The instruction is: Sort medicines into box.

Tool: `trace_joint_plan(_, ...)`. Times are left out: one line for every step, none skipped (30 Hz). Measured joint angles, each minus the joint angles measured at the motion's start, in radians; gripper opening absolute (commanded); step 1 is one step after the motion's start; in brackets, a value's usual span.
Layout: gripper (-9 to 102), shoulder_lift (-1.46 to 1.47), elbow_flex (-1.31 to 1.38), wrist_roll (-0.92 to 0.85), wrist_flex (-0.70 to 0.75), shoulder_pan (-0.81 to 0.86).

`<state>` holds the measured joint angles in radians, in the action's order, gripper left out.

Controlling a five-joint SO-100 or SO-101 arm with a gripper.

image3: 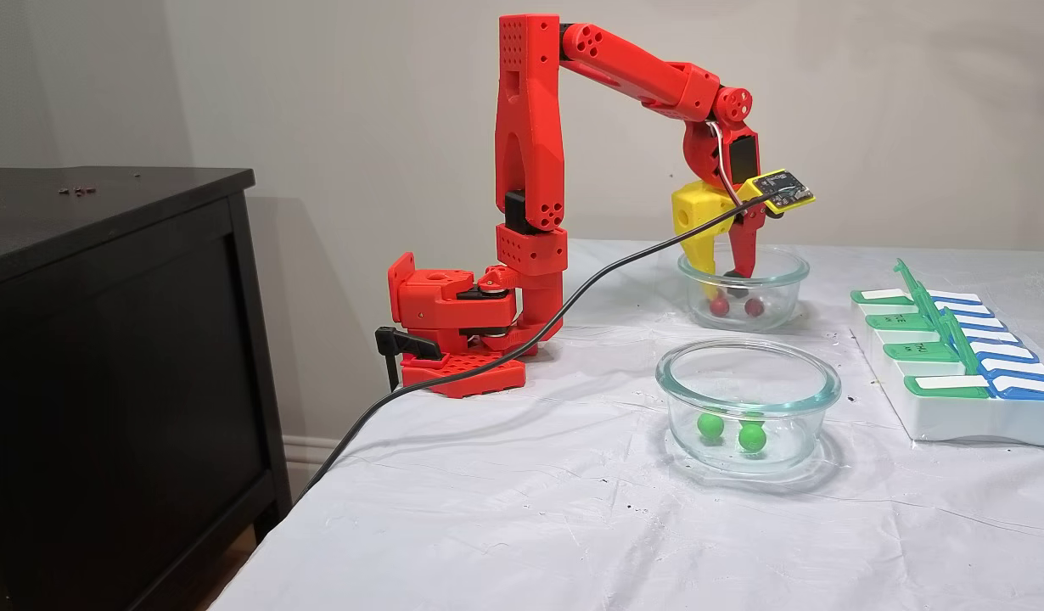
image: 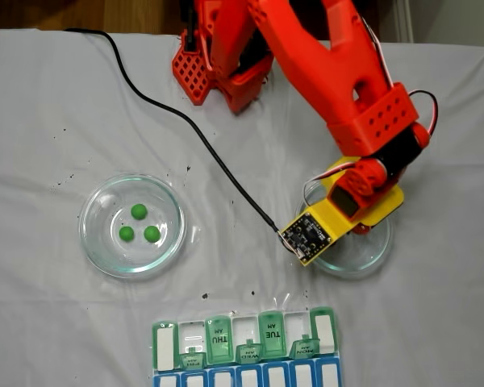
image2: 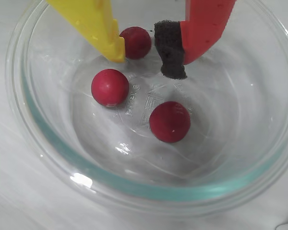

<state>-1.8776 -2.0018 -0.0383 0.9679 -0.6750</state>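
Observation:
Three dark red medicines lie in a clear glass dish [image2: 33, 143]: one [image2: 110, 86] at the left, one [image2: 169, 121] in the middle, one [image2: 136, 42] at the top. My gripper [image2: 145, 62] reaches down into this dish and is open. Its yellow finger [image2: 98, 24] and its red finger with the black foam pad [image2: 172, 50] flank the top ball, and the yellow one is at or very near it. Three green medicines [image: 139, 211] rest in the other dish [image: 93, 242]. The box [image: 246, 343] sits at the table's near edge with several green lids raised.
A black cable [image: 194, 133] runs from the wrist camera board across the white cloth. The arm's red base [image3: 454, 339] stands at the back of the table. A dark cabinet [image3: 106, 339] is beside the table. The two dishes [image3: 747, 399] stand well apart behind the box [image3: 955, 407].

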Motion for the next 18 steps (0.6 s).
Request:
trace_joint_plan(10, 0.002, -0.003, 0.006, 0.000, 0.000)
trace_joint_plan(9, 0.006, -0.003, 0.009, 0.000, 0.000)
trace_joint_plan(9, 0.012, -0.003, 0.014, 0.002, 0.002)
trace_joint_plan(9, 0.015, -0.003, 0.015, 0.005, 0.003)
trace_joint_plan(9, 0.018, -0.003, 0.015, 0.008, -0.002)
trace_joint_plan(8, 0.018, -0.003, 0.015, 0.011, -0.008)
trace_joint_plan(8, 0.018, -0.005, 0.014, 0.012, -0.014)
trace_joint_plan(8, 0.018, -0.006, 0.009, 0.012, -0.020)
trace_joint_plan(8, 0.018, -0.006, 0.006, 0.009, -0.025)
trace_joint_plan(8, 0.018, -0.006, 0.006, 0.011, -0.028)
trace_joint_plan(8, 0.018, -0.006, 0.006, 0.018, -0.032)
trace_joint_plan(8, 0.018, -0.006, 0.006, 0.021, -0.035)
trace_joint_plan(8, 0.018, -0.006, 0.003, 0.028, -0.040)
trace_joint_plan(8, 0.018, -0.006, 0.002, 0.029, -0.041)
trace_joint_plan(8, 0.018, -0.005, 0.000, 0.034, -0.046)
trace_joint_plan(8, 0.018, -0.005, 0.000, 0.037, -0.049)
trace_joint_plan(8, 0.018, -0.005, 0.000, 0.046, -0.055)
trace_joint_plan(8, 0.018, -0.005, 0.000, 0.055, -0.060)
